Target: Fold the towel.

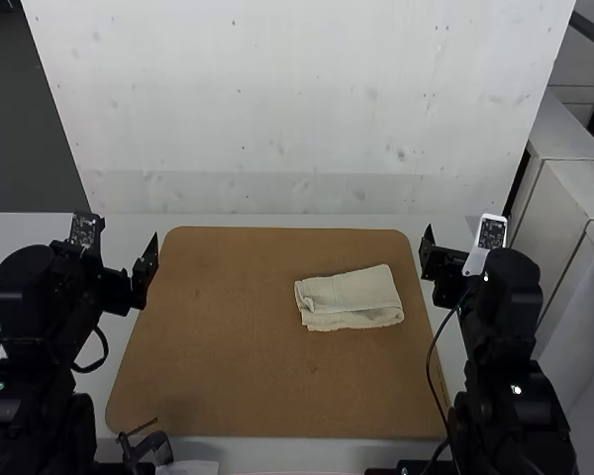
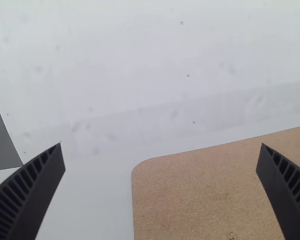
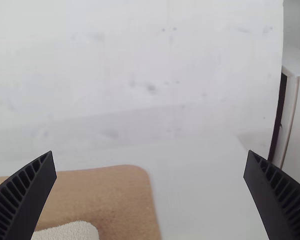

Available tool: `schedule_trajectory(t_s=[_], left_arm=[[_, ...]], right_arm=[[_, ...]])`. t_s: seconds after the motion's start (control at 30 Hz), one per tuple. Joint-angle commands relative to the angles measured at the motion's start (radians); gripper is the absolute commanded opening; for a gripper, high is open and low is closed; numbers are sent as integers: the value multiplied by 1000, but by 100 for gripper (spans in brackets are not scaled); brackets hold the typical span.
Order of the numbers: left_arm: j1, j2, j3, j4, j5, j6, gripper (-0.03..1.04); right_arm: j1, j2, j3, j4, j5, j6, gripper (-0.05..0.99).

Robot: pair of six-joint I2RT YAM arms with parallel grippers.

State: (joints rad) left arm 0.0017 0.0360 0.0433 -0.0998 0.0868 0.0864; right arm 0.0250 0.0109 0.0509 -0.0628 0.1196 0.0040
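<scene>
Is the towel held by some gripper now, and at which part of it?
Nothing is held; the towel lies folded on the brown board.

I've got a wide lane over the brown board [image 1: 218, 356], left and lower middle of the high view. Towel [image 1: 351, 300] sits right of centre, a cable [image 1: 428, 364] hangs lower right, and a white panel [image 1: 297, 109] blocks the top.
</scene>
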Motion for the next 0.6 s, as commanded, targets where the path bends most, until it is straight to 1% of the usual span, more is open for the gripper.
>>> schedule_trajectory(t_s=[0.0, 0.07, 0.13, 0.23, 0.57], left_arm=[[3, -12, 3, 2, 19, -39, 99], [0, -12, 4, -8, 34, -43, 99], [0, -12, 4, -8, 36, -42, 99], [1, -12, 4, -8, 13, -45, 98], [1, -12, 4, -8, 13, -45, 98]], right_arm=[[10, 3, 4, 12, -20, 11, 96], [10, 3, 4, 12, -20, 11, 97], [10, 3, 4, 12, -20, 13, 97], [7, 3, 6, 12, -20, 22, 97], [9, 3, 4, 14, -18, 22, 97]])
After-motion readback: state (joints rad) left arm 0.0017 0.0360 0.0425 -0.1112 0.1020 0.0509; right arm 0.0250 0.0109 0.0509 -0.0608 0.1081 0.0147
